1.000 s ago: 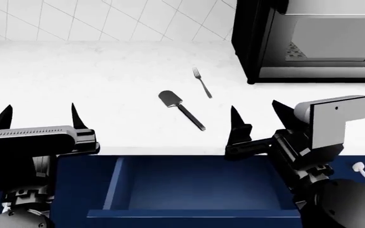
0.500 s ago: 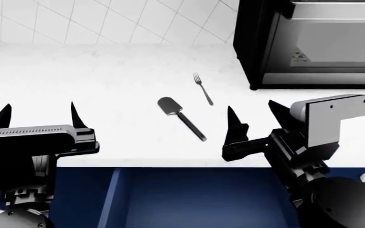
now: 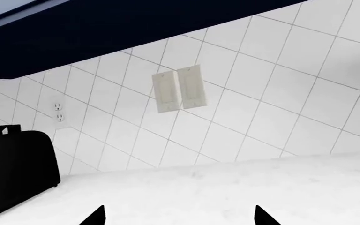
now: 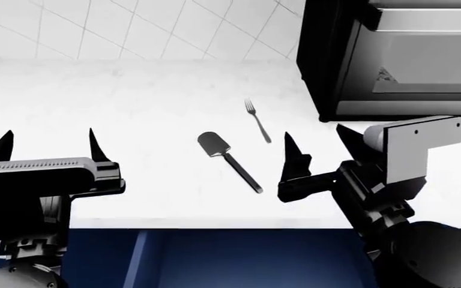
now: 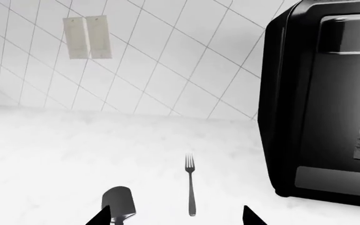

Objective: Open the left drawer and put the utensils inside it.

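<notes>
Drawer: the left drawer (image 4: 239,258) stands open along the bottom edge of the head view, cut off so its handle and front are out of sight; more of it showed a second ago.
Left gripper (image 4: 50,144): lower left, prongs spread apart, holding nothing.
Right gripper (image 4: 319,147): lower right, prongs parted and bare, just beside the spatula's handle end.
Spatula (image 4: 228,159): flat on the white counter (image 4: 134,108), centre frame, apart from the fork.
Fork (image 4: 257,120): just beyond, tines away from the robot.
Microwave (image 4: 398,54): upper right, cropped.
</notes>
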`<state>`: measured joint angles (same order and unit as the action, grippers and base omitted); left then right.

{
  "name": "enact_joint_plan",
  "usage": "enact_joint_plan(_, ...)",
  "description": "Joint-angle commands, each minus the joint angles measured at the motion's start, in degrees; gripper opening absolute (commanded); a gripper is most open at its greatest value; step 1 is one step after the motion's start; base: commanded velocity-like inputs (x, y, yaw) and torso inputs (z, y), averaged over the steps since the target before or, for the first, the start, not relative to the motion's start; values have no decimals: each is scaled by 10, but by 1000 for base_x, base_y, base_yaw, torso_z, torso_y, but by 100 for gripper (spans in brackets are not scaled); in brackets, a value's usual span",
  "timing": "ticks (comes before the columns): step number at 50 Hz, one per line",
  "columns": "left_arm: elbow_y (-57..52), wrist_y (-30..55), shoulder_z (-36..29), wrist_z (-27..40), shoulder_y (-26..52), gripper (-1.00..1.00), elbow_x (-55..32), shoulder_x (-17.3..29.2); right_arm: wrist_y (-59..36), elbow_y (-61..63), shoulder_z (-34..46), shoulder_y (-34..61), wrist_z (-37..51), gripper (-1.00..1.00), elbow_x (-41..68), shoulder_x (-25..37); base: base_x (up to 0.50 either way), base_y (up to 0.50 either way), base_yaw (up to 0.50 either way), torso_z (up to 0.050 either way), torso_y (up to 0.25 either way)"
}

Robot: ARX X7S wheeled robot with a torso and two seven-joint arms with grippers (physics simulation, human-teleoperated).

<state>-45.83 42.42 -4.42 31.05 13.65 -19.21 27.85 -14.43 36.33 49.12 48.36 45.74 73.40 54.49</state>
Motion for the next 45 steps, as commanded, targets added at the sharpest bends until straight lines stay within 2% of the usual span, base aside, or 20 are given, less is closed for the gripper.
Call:
enact_joint_plan(1,-1,2,-2,1,2,100,-1,2,-4,-4,0,5,-2,100,1,-8,109,0,0,0,0)
enact_joint_plan(45,-6,8,-9,10,4,100,-1,8,-21,-8,3,19,-1,100,5,-20,108,0,0,0,0)
